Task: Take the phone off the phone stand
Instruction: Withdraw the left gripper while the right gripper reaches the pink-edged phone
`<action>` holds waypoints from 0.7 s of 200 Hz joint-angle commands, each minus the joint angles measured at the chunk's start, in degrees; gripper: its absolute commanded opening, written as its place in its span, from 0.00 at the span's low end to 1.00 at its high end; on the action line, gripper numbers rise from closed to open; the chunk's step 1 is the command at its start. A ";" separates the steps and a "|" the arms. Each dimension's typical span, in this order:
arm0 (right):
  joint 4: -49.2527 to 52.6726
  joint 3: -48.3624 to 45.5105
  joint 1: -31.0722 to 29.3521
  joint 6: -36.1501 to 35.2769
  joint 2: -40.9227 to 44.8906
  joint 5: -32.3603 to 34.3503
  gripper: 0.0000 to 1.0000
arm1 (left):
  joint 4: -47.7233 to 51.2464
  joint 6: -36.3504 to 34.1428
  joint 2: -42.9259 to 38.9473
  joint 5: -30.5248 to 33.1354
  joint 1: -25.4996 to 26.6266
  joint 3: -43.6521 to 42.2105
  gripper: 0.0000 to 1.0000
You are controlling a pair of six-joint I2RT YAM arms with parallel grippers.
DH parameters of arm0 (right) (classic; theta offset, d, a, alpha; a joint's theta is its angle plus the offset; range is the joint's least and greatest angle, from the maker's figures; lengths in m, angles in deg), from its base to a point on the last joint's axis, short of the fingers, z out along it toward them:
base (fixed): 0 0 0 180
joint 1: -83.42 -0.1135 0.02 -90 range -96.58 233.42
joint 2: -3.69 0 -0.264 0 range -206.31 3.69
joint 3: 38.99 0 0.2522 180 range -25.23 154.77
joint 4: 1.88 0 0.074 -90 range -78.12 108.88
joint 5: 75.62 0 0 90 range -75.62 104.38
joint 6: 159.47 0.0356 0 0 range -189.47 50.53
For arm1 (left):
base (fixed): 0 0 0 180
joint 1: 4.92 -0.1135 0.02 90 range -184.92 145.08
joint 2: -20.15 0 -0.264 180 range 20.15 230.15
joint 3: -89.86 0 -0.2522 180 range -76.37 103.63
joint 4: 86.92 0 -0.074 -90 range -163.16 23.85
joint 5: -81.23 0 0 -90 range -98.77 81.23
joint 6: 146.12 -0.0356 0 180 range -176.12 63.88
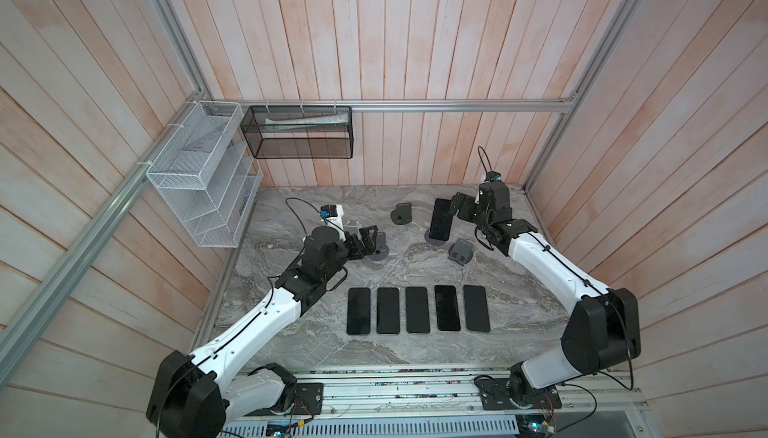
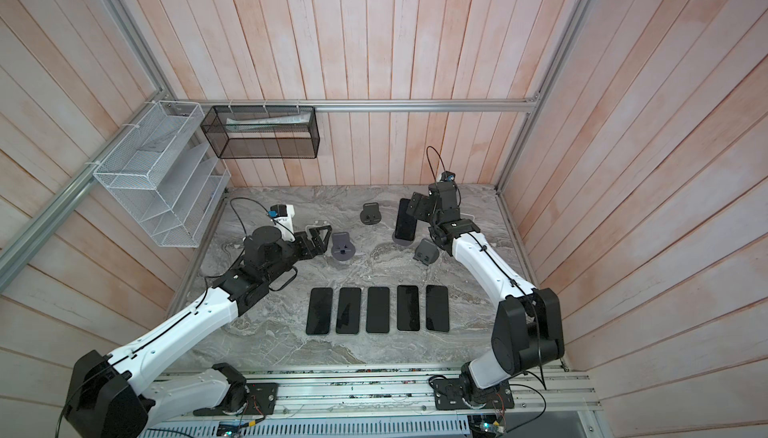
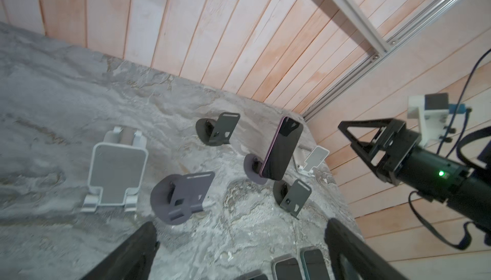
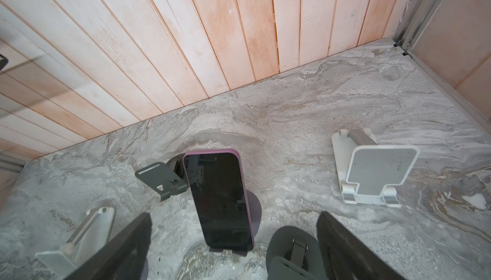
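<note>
- Right gripper (image 1: 456,206): jaws spread wide, nothing held. In the right wrist view its fingers (image 4: 127,244) stand to either side of the phone (image 4: 220,199), with bare marble showing in both gaps. No contact seen.
- In both top views this gripper sits just beside the phone's upper end, on its right.
- Left gripper (image 3: 241,224): jaws fully apart, empty, hanging over the left half of the desk (image 1: 519,323), just beside an empty grey stand (image 2: 343,247).
- Phone: dark blank screen, purple case, leaning back near upright on the phone stand (image 1: 434,241), lower edge seated in its lip.
- Phone stand: dark holder with a round base, in the back right part of the desk, short of the back edge.
- Nearby: two more empty grey stands (image 1: 402,212), one behind and to the left, one in front and to the right; a white stand (image 4: 377,169), also empty.
- Row of five phones (image 1: 417,309) lying flat, screens up, toward the front edge.
</note>
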 commanded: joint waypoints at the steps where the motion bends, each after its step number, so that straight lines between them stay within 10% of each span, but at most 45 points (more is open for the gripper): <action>1: 5.30 4.48 -0.64 -0.39 -3.17 3.22 0.98 | -2.42 3.04 -4.79 -3.53 -1.38 -3.16 1.00; 140: 12.46 21.29 -4.22 -5.05 -19.01 5.32 0.98 | -1.61 3.73 -16.66 -5.61 -3.93 -11.70 1.00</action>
